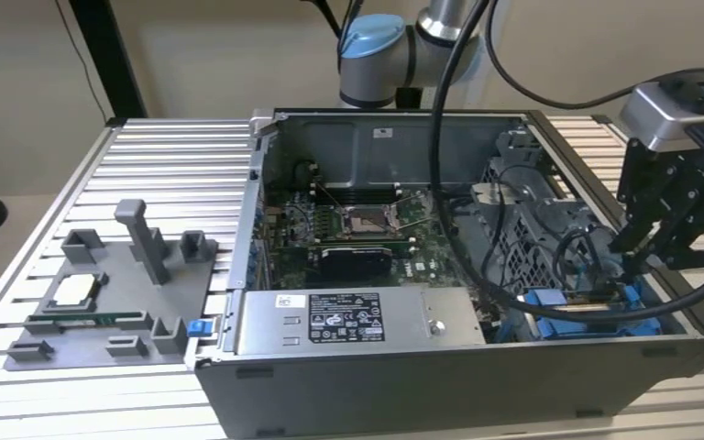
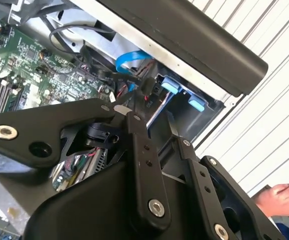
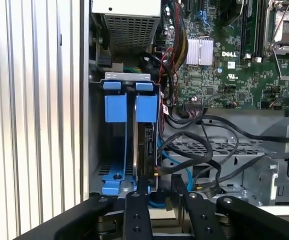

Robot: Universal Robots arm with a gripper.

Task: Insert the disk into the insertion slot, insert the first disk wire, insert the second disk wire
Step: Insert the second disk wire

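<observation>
The disk point(image 3: 148, 145) stands on edge in the insertion slot point(image 3: 117, 107), between the bay's bright blue rails. In the exterior view the slot point(image 1: 597, 321) is at the case's near corner on that view's right. My gripper point(image 1: 631, 266) reaches down into that corner. In both wrist views its two black fingers stand close together at the disk's exposed end. My gripper point(image 3: 159, 182) looks shut on the plug of a black disk wire point(image 3: 157, 172), right against the disk's connector edge. The plug point(image 2: 148, 90) with its thin wires lies just past my gripper point(image 2: 149, 112).
Loose black and blue cables point(image 3: 209, 150) crowd the bay beside the slot. The grey power-supply box point(image 1: 352, 321) and the motherboard point(image 1: 352, 229) fill the case's middle. A grey parts fixture point(image 1: 107, 293) sits on the ribbed table. A person's hand point(image 2: 284, 197) rests outside the case.
</observation>
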